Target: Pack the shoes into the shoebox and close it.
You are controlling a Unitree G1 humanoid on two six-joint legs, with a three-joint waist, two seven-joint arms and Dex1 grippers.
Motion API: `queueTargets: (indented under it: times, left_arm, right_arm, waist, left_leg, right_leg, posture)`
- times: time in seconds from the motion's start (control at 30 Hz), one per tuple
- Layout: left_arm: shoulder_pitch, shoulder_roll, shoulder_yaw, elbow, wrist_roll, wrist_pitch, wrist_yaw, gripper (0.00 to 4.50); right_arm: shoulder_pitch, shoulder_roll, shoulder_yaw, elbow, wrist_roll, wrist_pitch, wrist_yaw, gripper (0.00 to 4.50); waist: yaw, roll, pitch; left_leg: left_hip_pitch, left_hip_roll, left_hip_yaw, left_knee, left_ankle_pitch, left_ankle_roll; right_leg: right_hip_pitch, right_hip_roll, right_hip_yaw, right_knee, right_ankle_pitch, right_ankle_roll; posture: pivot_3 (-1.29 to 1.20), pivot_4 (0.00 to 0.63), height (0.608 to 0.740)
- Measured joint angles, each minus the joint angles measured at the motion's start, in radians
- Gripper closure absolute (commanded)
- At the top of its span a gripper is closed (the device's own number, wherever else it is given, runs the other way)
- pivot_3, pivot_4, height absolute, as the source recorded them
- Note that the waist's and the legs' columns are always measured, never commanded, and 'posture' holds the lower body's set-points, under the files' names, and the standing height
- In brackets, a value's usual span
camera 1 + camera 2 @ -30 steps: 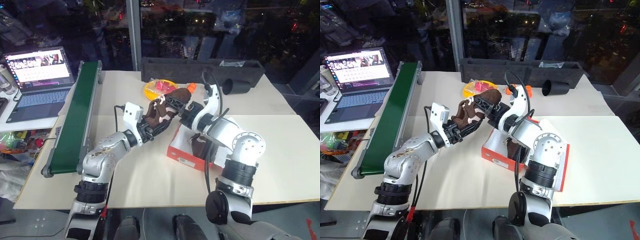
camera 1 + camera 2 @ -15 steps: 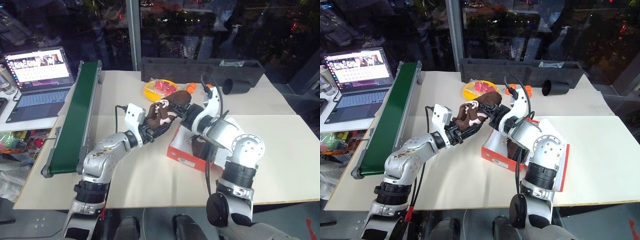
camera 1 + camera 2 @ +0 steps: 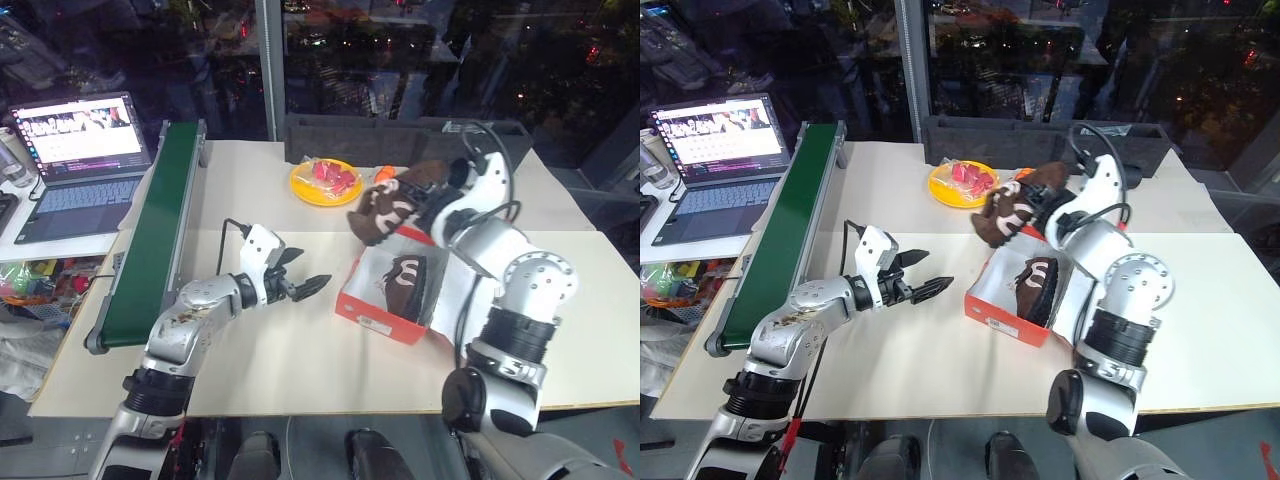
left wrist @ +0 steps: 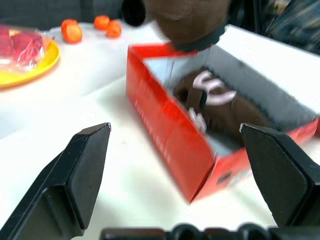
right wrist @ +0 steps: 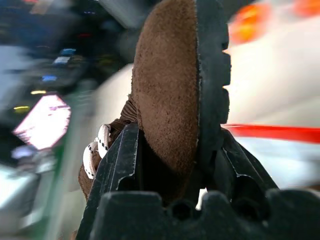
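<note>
Shoes first: one small dark brown suede shoe with cream markings [image 3: 392, 203] hangs in the air, clamped at its toe between the black fingers of the right gripper [image 5: 172, 165], above the far edge of the red-orange cardboard shoebox [image 3: 372, 309]. The other brown shoe [image 3: 402, 283] lies inside the box on its white floor, against the side nearer the right arm, with bare floor beside it towards the box's left wall. The box stands open.

The left gripper [image 3: 305, 285] hovers low over the cream tabletop [image 3: 290, 360], empty, its two fingers spread wide and pointing at the box's near red wall, a clear strip of table between them and the box.

Beyond the held shoe sit a round yellow plate with red pieces [image 3: 325, 180] and small orange balls [image 4: 72, 31]. A long dark grey tray [image 3: 330, 135] lines the far table edge before dark window glass. A green conveyor belt [image 3: 150, 235] runs along the table's left edge, an open laptop [image 3: 75, 165] past it.
</note>
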Motion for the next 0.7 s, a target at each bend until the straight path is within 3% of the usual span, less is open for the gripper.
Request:
queueTargets:
  times: [0.17,0.3,0.47,0.53,0.7]
  left_arm:
    - [0.0,-0.008,-0.019,0.006,0.021,-0.025,-0.014,0.05]
    - [0.0,-0.028,-0.032,0.007,0.035,-0.03,-0.011,0.05]
    - [0.001,-0.044,-0.037,0.007,0.043,-0.037,-0.007,0.05]
    - [0.002,-0.048,-0.037,0.007,0.047,-0.037,-0.005,0.05]
    - [0.012,-0.066,-0.04,0.007,0.049,-0.037,0.002,0.05]
  right_arm:
    - [-0.023,0.017,-0.064,0.009,0.076,0.208,-0.119,2.76]
    - [-0.028,0.016,-0.053,0.018,0.063,0.347,-0.129,2.76]
    - [-0.005,-0.016,0.079,0.066,-0.018,0.398,-0.035,2.76]
    - [0.015,-0.054,0.189,0.103,-0.076,0.386,0.046,2.76]
    - [0.008,-0.084,0.383,0.261,-0.197,0.242,0.243,2.76]
  waist:
    - [-0.008,0.001,0.001]
    - [-0.008,0.001,0.001]
    - [-0.013,0.001,0.001]
    - [-0.016,0.001,0.001]
    - [-0.023,0.001,0.001]
  left_leg:
    - [0.0,0.0,0.0,0.0,0.0,0.0]
    - [-0.001,0.0,0.0,0.0,0.0,0.0]
    - [-0.001,0.0,0.0,0.0,0.0,0.0]
    - [-0.001,0.0,0.0,0.0,0.0,0.0]
    - [0.0,0.0,0.0,0.0,0.0,0.0]
  right_leg:
    - [-0.001,0.0,0.0,0.0,0.0,0.0]
    - [0.0,0.0,0.0,0.0,0.0,0.0]
    - [0.0,0.0,0.0,0.0,0.0,0.0]
    - [0.0,0.0,0.0,-0.001,0.0,0.0]
    - [0.0,0.0,0.0,0.0,0.0,0.0]
  posture:
    - [0.0,0.15,0.714]
    - [0.0,0.15,0.714]
    - [0.0,0.15,0.714]
    - [0.0,0.15,0.714]
    - [0.0,0.15,0.714]
